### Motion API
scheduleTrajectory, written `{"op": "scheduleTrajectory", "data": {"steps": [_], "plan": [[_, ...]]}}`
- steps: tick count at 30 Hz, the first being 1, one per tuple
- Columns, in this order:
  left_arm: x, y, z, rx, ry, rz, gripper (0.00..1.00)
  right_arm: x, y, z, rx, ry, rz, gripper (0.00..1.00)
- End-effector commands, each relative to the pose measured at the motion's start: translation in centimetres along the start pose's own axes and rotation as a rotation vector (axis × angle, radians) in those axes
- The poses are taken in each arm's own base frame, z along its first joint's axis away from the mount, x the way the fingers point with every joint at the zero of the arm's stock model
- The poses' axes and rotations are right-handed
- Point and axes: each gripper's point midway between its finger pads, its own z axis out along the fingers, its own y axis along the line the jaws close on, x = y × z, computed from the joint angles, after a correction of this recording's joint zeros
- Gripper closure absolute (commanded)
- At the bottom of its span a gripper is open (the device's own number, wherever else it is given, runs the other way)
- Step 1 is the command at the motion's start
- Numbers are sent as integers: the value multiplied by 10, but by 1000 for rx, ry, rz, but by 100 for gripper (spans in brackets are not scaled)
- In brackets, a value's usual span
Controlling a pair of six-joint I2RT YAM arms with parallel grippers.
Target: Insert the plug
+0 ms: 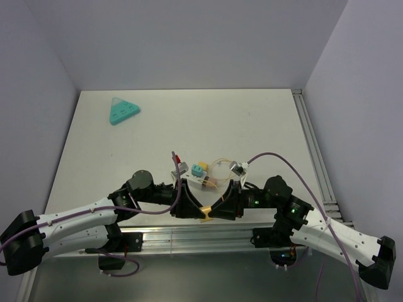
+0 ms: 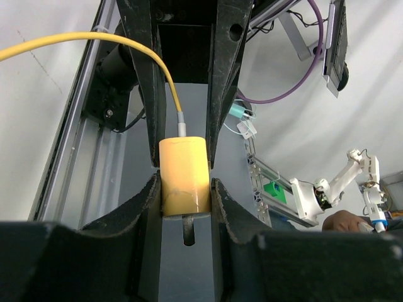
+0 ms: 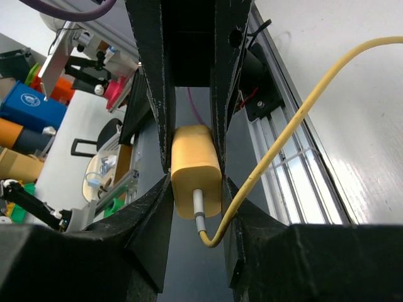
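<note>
The yellow plug [image 1: 206, 214] hangs above the table's near edge, between both arms. In the left wrist view my left gripper [image 2: 184, 189] is shut on the plug [image 2: 184, 175]; its dark prong [image 2: 188, 230] points toward that camera. The yellow cable [image 2: 75, 39] leaves the far end. In the right wrist view my right gripper [image 3: 196, 189] is opening around the same plug [image 3: 196, 168], cable end facing that camera. From above, the left gripper [image 1: 192, 209] and right gripper [image 1: 220, 209] meet nose to nose. A white socket block [image 1: 192, 176] with cyan and yellow pieces lies just beyond them.
A teal triangular piece [image 1: 123, 111] lies at the table's far left. A small grey connector [image 1: 237, 168] with a thin looped cable sits right of the socket block. An aluminium rail [image 1: 189, 238] runs along the near edge, and another rail [image 1: 312, 148] along the right side.
</note>
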Motion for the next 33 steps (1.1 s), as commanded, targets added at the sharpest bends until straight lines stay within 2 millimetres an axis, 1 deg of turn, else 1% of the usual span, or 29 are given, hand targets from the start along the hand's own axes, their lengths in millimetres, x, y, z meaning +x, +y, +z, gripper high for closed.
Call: {"op": "scheduleTrajectory", "data": {"steps": [1,3,4,8,9,10,17,23,26,29,30,31,32,33], "plan": [[-29,-30,6,93,-69,129,100,-15,5,1,-15,-63,-37,60],[-28,-29,6,91,-66,127,100,-16,3,1,-10,-62,-27,55],[-29,-29,5,90,-67,127,100,-16,2,1,-9,-59,-22,50],[-29,-30,4,87,-71,135,100,-15,-2,2,-1,-57,-12,43],[-29,-30,4,83,-70,135,100,-15,-3,2,4,-57,-11,40],[-29,-29,4,78,-69,134,99,-16,-2,2,2,-58,-13,40],[-28,-31,4,95,-67,132,100,-15,5,2,-43,-50,-13,41],[-26,-32,5,107,-57,129,100,-12,12,4,-99,-35,-18,46],[-26,-31,6,105,-54,129,100,-11,12,4,-110,-27,-17,54],[-27,-29,6,94,-52,125,100,-10,11,5,-111,-23,-14,74],[-28,-28,7,87,-54,125,100,-10,11,5,-110,-24,-14,89],[-29,-28,7,79,-57,130,100,-9,8,5,-94,-22,-9,98],[-30,-20,8,36,-58,111,100,-10,5,5,-76,-31,-5,100],[-31,-15,8,5,-61,103,89,-12,1,6,-52,-41,-2,100]]}}
